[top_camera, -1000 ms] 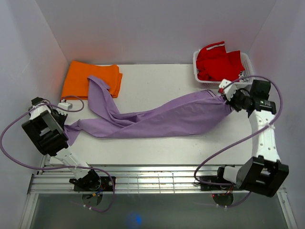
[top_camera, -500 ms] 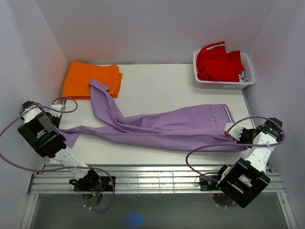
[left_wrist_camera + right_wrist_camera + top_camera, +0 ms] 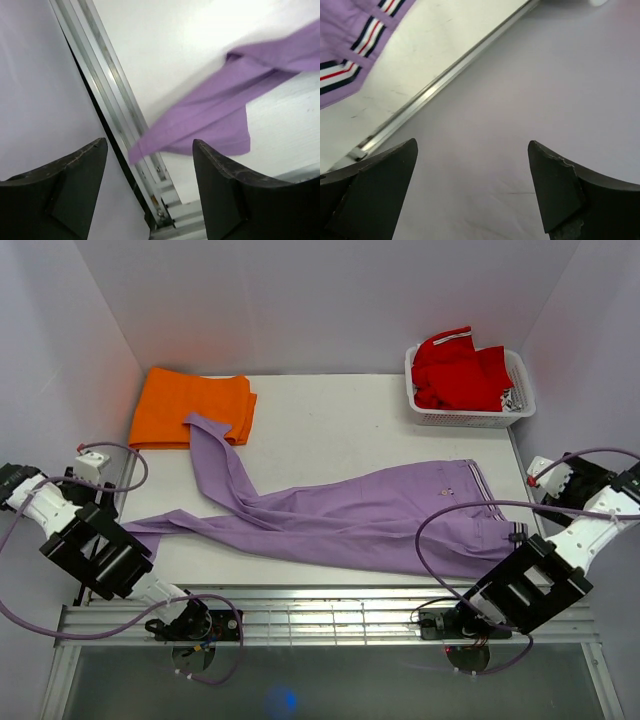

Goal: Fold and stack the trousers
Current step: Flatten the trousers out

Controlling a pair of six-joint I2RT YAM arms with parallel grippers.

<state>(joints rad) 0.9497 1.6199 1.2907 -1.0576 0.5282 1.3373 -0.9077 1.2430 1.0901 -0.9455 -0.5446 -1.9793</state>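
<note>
Whereas both ends were pinched a moment earlier, left gripper (image 3: 150, 144) and right gripper (image 3: 472, 145) stood with fingers spread and empty at the sides, trousers (image 3: 350, 520) lay released across the table (image 3: 330, 425)

We find the trousers (image 3: 340, 520) lying flat across the table (image 3: 330, 420), waistband at the right edge towards the front, legs running leftward. One leg reaches the left edge, its cuff lapping over the rail (image 3: 100, 65) there. The other bends toward the back-left corner, where its end rests on the folded garment (image 3: 175, 405). In the back-right corner stands the basket (image 3: 520, 380), another garment (image 3: 455, 370) lying in it, well apart from the trousers. The left gripper (image 3: 88, 465) sits off the left edge, behind the cuff; the right gripper (image 3: 555, 472) sits off the right edge, beside the waistband.
</note>
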